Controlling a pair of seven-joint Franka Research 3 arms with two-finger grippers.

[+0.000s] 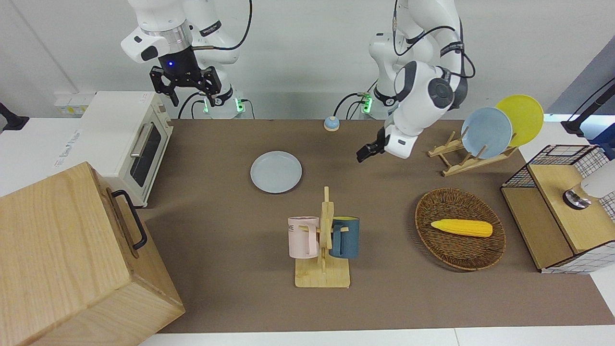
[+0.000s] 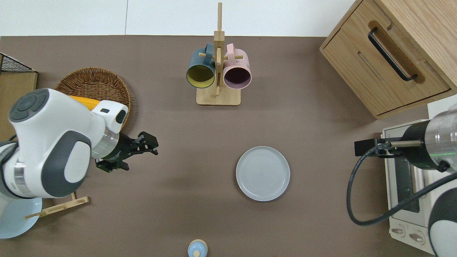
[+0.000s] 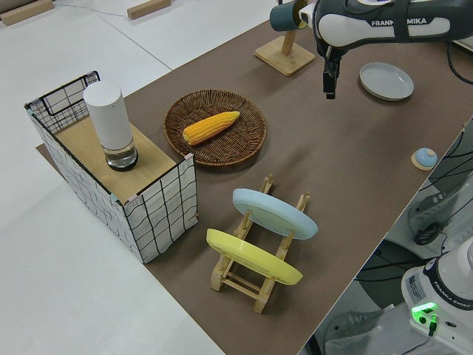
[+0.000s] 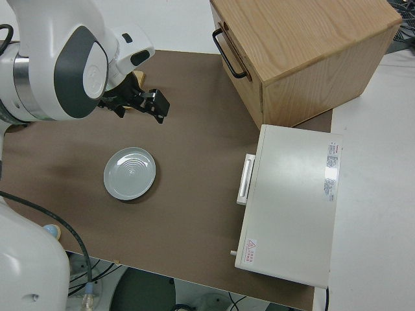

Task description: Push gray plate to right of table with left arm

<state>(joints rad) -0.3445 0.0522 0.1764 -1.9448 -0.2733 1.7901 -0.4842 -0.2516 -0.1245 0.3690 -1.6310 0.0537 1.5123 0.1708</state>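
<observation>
The gray plate [image 1: 276, 172] [image 2: 263, 174] [image 4: 130, 173] lies flat on the brown table [image 1: 216, 230], nearer to the robots than the mug rack and toward the right arm's end. Nothing touches it. My left gripper [image 1: 362, 154] [image 2: 149, 144] [image 3: 328, 83] hangs in the air over bare table between the wicker basket and the plate, well apart from the plate. Its fingers are open and empty. The right arm is parked, its gripper [image 1: 186, 92] open.
A mug rack [image 1: 323, 240] holds a pink and a blue mug. A wicker basket [image 1: 435, 206] holds corn. A plate rack [image 1: 451, 161] carries sky-blue and yellow plates. Also here: a white oven [image 1: 127, 139], a wooden cabinet [image 1: 62, 259], a wire crate [image 1: 562, 206] and a small blue knob [image 1: 330, 124].
</observation>
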